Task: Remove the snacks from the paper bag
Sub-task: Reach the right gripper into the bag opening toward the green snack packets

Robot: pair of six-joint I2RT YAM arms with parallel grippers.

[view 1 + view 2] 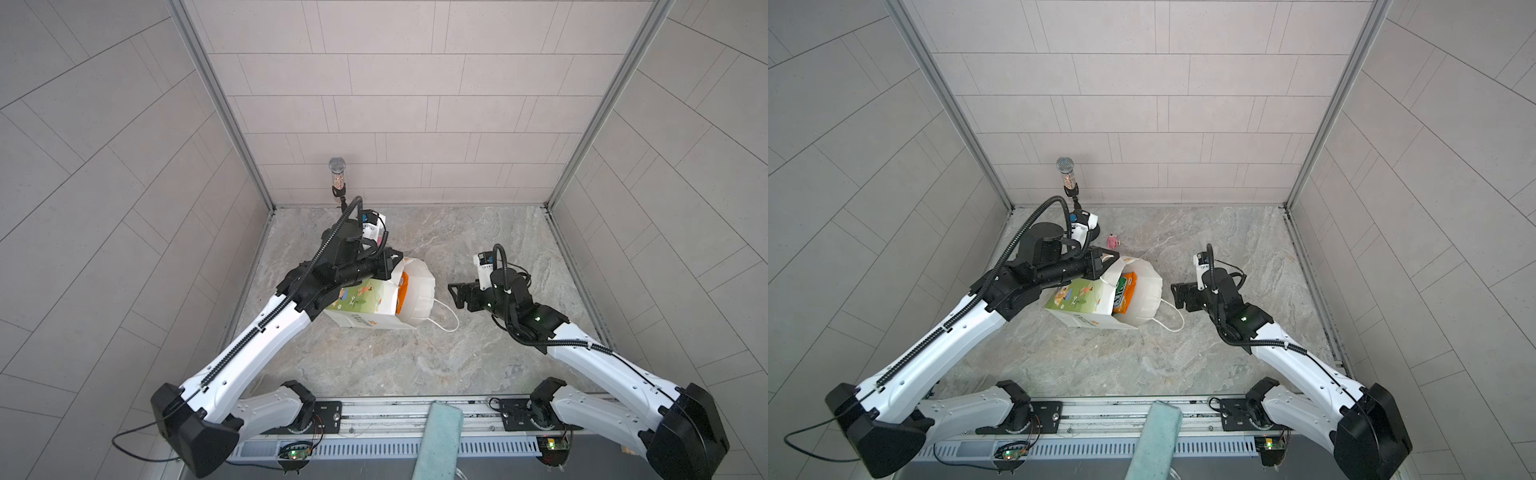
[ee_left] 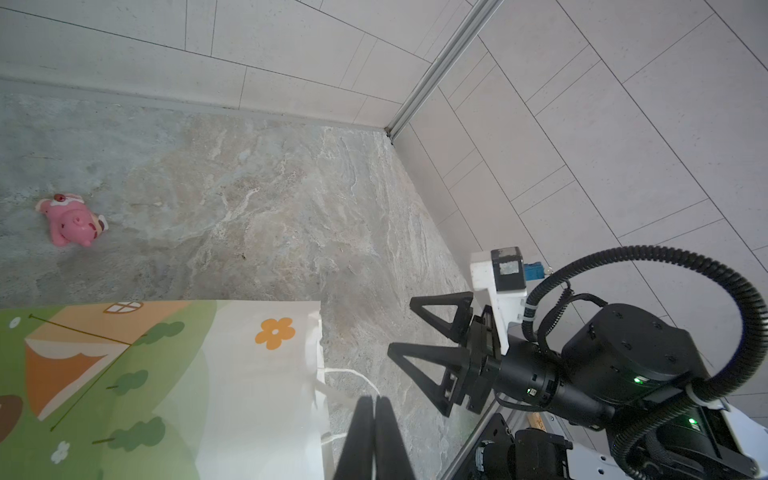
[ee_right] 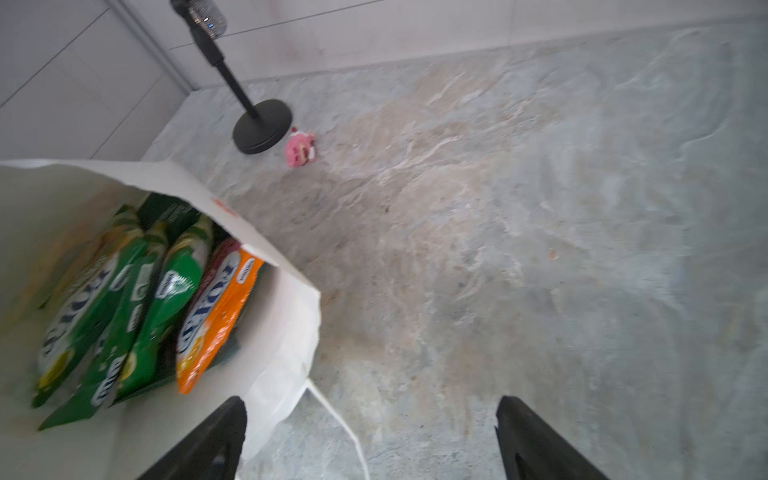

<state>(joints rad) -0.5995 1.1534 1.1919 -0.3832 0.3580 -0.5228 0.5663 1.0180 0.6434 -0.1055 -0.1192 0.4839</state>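
**Top views.** The paper bag (image 1: pixel 361 307) lies on its side on the marble-patterned counter (image 1: pixel 415 365), left of centre. Its open mouth is turned toward the right arm, and a white cord handle (image 1: pixel 451 320) trails on the counter. The snacks (image 1: pixel 1125 291) show inside the mouth as an orange and a green packet. The left claw (image 1: pixel 1109 258) sits at the far rim of the mouth. The right claw (image 1: pixel 1177 295) hangs just beside the mouth without touching it, jaws spread wide and empty. A pink toy (image 1: pixel 1112 241) lies beyond the bag, near a microphone stand (image 1: pixel 1066 174) in the back left corner. A teal cloth (image 1: pixel 1154 440) drapes over the front rail.

**Left wrist view.** The left claw's fingers (image 2: pixel 361 436) are pressed together. The white cord runs in behind them, so the claw seems closed on the bag's handle, though the contact itself is hidden. The printed side of the bag (image 2: pixel 249 395) lies beside them. Across the counter, the right claw (image 2: pixel 401 326) gapes with nothing between its jaws.

**Right wrist view (blurred).** Inside the bag (image 3: pixel 282 332) lie three green-yellow packets (image 3: pixel 166 299) and a pink-orange packet (image 3: pixel 220 320). A dark green bag (image 3: pixel 166 212) lies behind them. The right claw (image 3: pixel 372 401) is wide open, with only counter and cord between its jaws.
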